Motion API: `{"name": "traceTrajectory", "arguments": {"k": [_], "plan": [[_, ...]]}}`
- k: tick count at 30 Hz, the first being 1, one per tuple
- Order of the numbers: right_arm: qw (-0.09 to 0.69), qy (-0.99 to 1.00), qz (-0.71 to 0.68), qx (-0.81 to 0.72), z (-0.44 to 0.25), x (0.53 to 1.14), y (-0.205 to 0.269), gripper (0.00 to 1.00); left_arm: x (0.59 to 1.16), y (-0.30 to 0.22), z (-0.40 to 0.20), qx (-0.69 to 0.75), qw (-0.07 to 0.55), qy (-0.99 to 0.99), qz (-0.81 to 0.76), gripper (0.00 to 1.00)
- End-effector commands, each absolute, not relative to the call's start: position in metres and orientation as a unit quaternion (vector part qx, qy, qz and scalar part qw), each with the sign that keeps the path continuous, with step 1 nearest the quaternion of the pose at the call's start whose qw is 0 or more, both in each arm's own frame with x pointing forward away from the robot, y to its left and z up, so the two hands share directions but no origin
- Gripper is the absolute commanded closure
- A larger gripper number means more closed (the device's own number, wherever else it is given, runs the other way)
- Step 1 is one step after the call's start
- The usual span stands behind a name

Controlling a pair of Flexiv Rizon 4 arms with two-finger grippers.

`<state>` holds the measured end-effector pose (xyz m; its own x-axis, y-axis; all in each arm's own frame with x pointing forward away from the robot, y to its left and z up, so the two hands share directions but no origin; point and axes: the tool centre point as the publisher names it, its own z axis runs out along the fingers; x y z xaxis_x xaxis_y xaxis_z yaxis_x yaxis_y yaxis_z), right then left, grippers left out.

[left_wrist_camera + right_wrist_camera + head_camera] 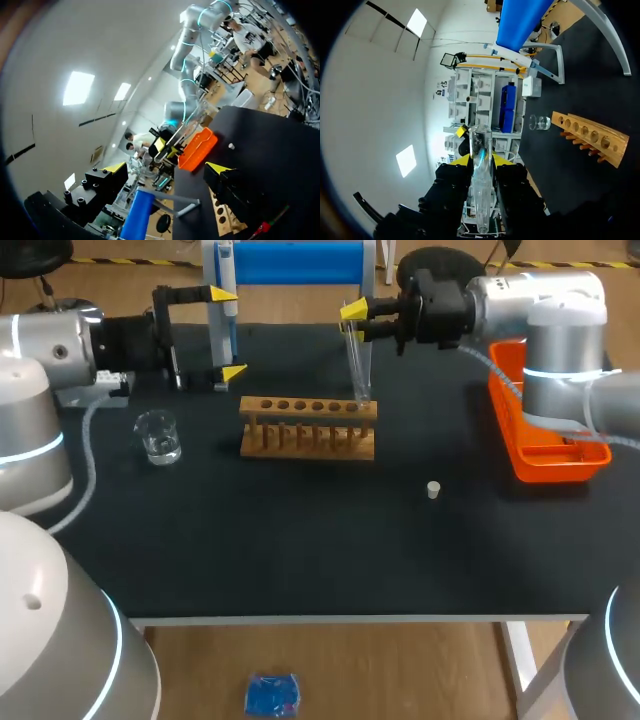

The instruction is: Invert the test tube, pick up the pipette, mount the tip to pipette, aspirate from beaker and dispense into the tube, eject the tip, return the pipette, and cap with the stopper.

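test tube (pixel 481 190) — faint, in right fingers (pixel 462 161) | pipette (pixel 222 335) — blurred

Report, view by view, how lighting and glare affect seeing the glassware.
Head view: even light, no hard shadows; the test tube reads faintly against the black table, while the beaker shows by white glints. Right wrist view: the test tube, between the right gripper's fingers, catches bright highlights against a pale background. Left wrist view: the ceiling lights glare white and the table is dark.
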<state>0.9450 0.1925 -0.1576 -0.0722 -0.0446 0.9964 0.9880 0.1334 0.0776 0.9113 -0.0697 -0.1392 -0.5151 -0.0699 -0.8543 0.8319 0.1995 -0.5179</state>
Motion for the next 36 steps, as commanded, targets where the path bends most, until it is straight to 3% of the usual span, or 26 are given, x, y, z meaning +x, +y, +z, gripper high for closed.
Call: {"name": "traceTrajectory", "arguments": {"k": [1, 8, 17, 31, 36], "plan": [[0.523, -0.542, -0.492, -0.436, -0.157, 0.945, 0.192, 1.0, 0.903, -0.074, -0.129, 0.365, 0.478, 0.66, -0.451, 0.0], [0.523, -0.542, -0.492, -0.436, -0.157, 0.945, 0.192, 1.0, 0.893, -0.106, -0.116, 0.42, 0.472, 0.677, -0.378, 0.0], [0.523, -0.542, -0.492, -0.436, -0.157, 0.945, 0.192, 1.0, 0.887, -0.143, -0.123, 0.452, 0.514, 0.642, -0.346, 0.0], [0.523, -0.542, -0.492, -0.436, -0.157, 0.945, 0.192, 1.0, 0.895, -0.179, -0.152, 0.492, 0.551, 0.552, -0.387, 0.0], [0.523, -0.542, -0.492, -0.436, -0.157, 0.945, 0.192, 1.0, 0.896, -0.188, -0.148, 0.515, 0.525, 0.539, -0.411, 0.0]]}}
